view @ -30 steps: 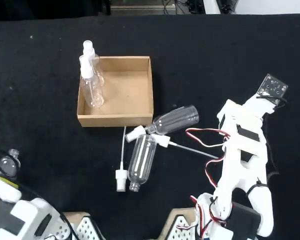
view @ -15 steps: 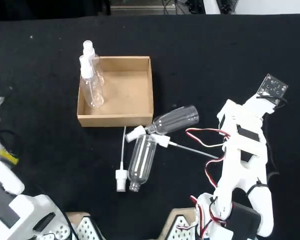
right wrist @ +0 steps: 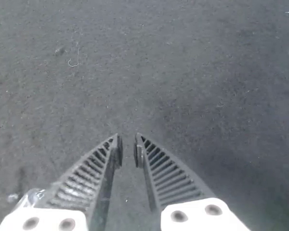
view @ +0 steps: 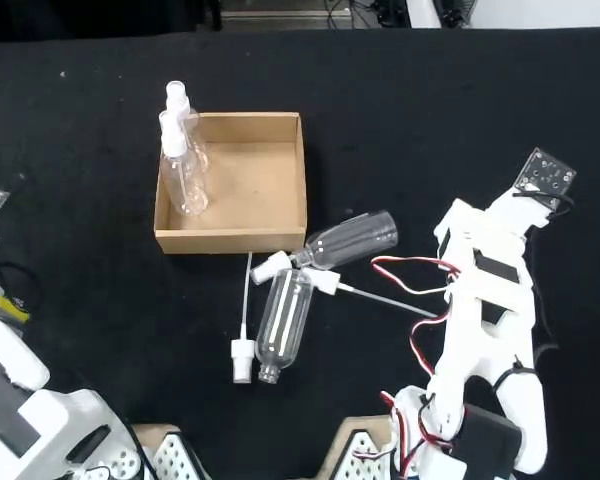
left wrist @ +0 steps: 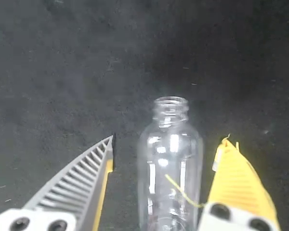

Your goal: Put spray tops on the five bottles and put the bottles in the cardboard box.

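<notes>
Clear, uncapped bottle sits between the left pincer's wide jaws, near the worktop's left edge. Gripping it by the body should leave the neck free. Two capped bottles rest in the cardboard box. The right pincer, all but closed, holds nothing.

The left claw stands with its jaws spread wide, the ribbed grey finger on one side and the yellow finger on the other, both tips level. Behind that claw, the left arm rises from its base at the table's near corner. The right claw has its two ribbed grey fingers drawn almost together, a thin slit between the tips. Behind it, the white right arm stretches up from its base, red wires looping beside it.
</notes>
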Robot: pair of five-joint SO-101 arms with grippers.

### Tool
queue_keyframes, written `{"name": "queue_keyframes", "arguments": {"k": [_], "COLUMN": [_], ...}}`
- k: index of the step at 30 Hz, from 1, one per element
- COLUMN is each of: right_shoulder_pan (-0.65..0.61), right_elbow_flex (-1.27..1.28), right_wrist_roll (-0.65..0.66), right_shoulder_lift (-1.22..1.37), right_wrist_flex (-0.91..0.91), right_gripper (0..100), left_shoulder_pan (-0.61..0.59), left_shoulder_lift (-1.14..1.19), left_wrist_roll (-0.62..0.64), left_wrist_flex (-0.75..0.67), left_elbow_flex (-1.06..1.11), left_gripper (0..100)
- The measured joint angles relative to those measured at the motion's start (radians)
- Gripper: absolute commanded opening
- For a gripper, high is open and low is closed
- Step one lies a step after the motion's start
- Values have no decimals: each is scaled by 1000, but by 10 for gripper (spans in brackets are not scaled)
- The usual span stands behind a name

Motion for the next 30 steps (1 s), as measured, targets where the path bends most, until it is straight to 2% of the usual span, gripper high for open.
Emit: {"name": "queue_keyframes", "arguments": {"k": [9,12,23,30], "right_shoulder_pan": [0,0,0,0], "right_elbow_flex": [0,0,0,0], "right_wrist_roll": [0,0,0,0], "right_shoulder_lift": [0,0,0,0], "right_wrist_flex": [0,0,0,0], "right_gripper": [38,38,38,38], "left_shoulder_pan": [-57,-74,-69,-69], "left_shoulder_lift": [0,23,94,94], "left_wrist_roll": [-8,-52,-78,-94], "left_wrist_flex": [0,-2,-2,-153], "left_elbow_flex": [21,37,44,120], "left_gripper": [314,314,313,311]}}
